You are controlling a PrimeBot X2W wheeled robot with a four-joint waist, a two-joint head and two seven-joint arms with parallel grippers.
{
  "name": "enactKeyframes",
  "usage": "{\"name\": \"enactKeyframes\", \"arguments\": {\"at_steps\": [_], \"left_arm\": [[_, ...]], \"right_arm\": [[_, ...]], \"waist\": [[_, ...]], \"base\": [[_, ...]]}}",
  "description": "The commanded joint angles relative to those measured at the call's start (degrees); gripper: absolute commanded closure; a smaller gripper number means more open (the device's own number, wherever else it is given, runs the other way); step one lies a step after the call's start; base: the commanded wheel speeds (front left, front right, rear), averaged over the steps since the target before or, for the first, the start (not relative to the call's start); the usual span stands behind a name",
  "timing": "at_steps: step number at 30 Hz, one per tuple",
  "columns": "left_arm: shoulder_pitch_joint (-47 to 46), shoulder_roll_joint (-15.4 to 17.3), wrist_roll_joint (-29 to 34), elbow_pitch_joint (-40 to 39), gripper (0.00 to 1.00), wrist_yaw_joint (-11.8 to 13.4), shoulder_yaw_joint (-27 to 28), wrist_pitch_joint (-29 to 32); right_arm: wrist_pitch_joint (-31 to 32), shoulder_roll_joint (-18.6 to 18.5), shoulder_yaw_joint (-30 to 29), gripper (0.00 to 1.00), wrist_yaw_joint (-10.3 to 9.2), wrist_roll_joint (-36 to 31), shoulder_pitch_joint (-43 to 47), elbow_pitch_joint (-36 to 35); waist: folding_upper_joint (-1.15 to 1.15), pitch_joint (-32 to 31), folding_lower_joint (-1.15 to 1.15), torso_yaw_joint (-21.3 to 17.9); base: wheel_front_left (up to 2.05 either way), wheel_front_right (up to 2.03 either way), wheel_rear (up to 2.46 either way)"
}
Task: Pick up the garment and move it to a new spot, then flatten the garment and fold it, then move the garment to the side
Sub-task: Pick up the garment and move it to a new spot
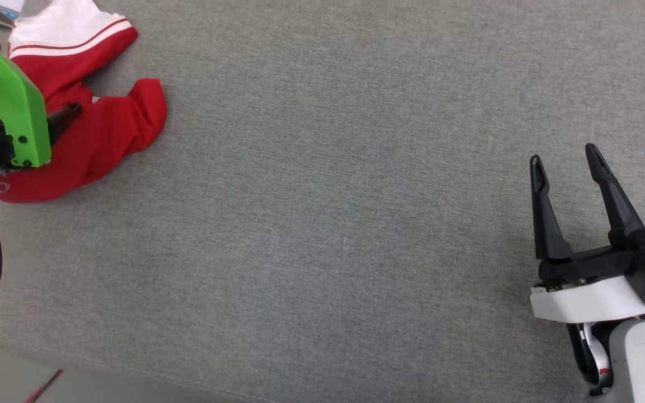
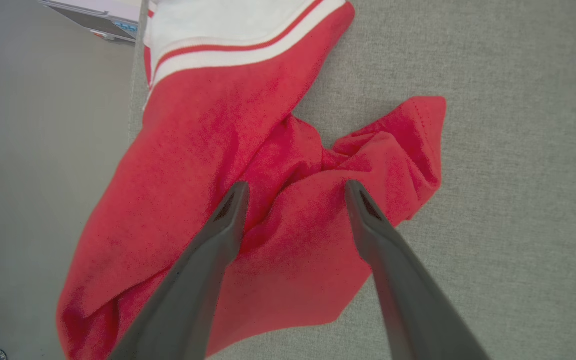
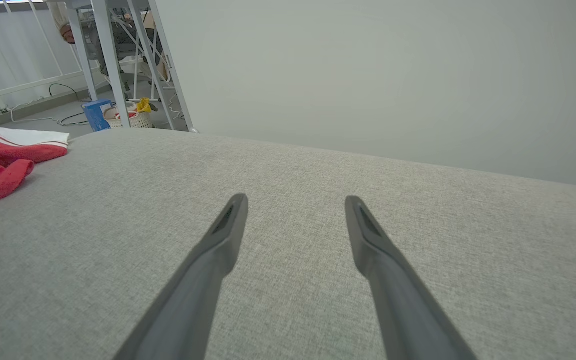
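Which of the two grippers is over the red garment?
The left gripper, open above the garment; the right gripper, also open, is over the grey surface, far from it.

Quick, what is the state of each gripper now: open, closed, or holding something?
Left gripper: open, fingers spread over the garment, not gripping it.
Right gripper: open, holding nothing.
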Motion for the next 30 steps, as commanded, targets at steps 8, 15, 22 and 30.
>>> {"name": "enactKeyframes", "arguments": {"at_steps": [8,15,22,30], "left_arm": [[-0.8,0.1,-0.9,5.8,0.0,-0.1,-4.4,3.3],[0.3,-1.9,-0.9,11.8,0.0,-0.2,-8.4,5.4],[-0.3,-1.6,-0.6,12.8,1.0,-0.2,-11.2,1.8],[-3.6,0.3,-0.2,7.7,1.0,-0.2,-13.5,-7.9]], "right_arm": [[-0.3,-0.6,0.0,0.0,-0.04,-0.1,-2.6,-0.6],[-0.3,-0.6,-0.1,0.0,-0.04,0.0,-2.8,-0.4],[-0.3,-0.3,-0.2,0.0,-0.04,0.3,-2.5,0.2],[-0.3,0.5,0.1,0.0,-0.04,1.3,-1.2,1.4]], "waist": [[0.0,4.7,-0.01,-4.3],[0.0,5.6,-0.01,-5.4],[0.0,4.1,-0.01,-4.9],[0.0,-2.4,-0.01,-4.2]], "base": [[0.0,0.0,0.0],[0.0,0.0,0.0],[0.0,0.0,0.0],[0.0,0.0,0.0]]}}
